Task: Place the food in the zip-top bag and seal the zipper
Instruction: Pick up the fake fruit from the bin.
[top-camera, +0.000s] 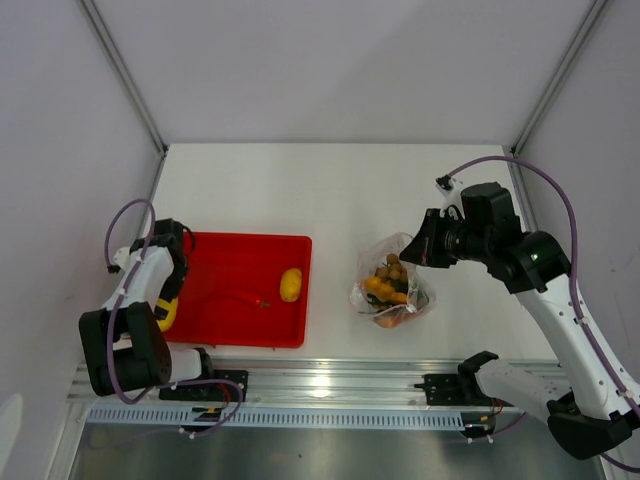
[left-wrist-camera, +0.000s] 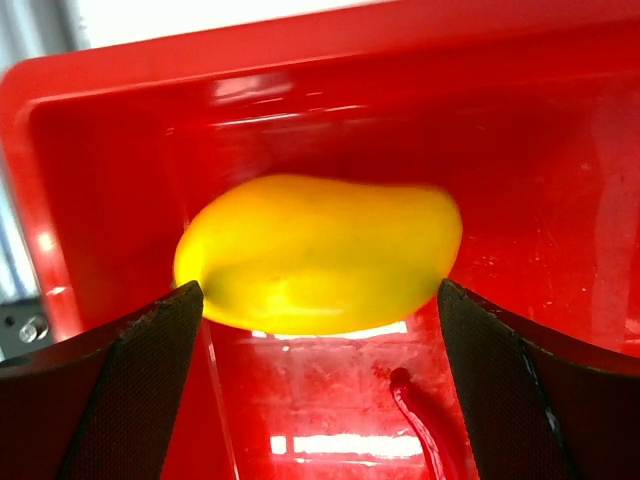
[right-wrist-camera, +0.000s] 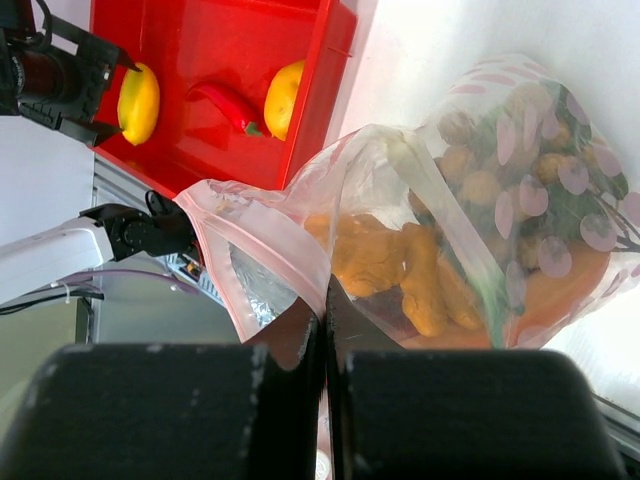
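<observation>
Zip-top bag (top-camera: 392, 283) — part-filled with toy food, resting on the tabletop (top-camera: 300, 180) toward its near edge, right of the red tray (top-camera: 250, 237). The clenched right gripper (right-wrist-camera: 325, 320) pinches the film by its mouth. Left gripper (left-wrist-camera: 320, 300) released, jaws wide either side of a yellow fruit (left-wrist-camera: 320, 255) at the tray's left edge. Lemon (top-camera: 290, 285) and red chili (top-camera: 245, 298) not yet bagged. Risks: the smooth, rounded fruit may squirt from closing pads — the thin pinched film may slip, letting the mouth sag.

surface: white table (top-camera: 330, 190) | on it: red tray (top-camera: 225, 270) left, zip-top bag (top-camera: 392, 288) right
</observation>
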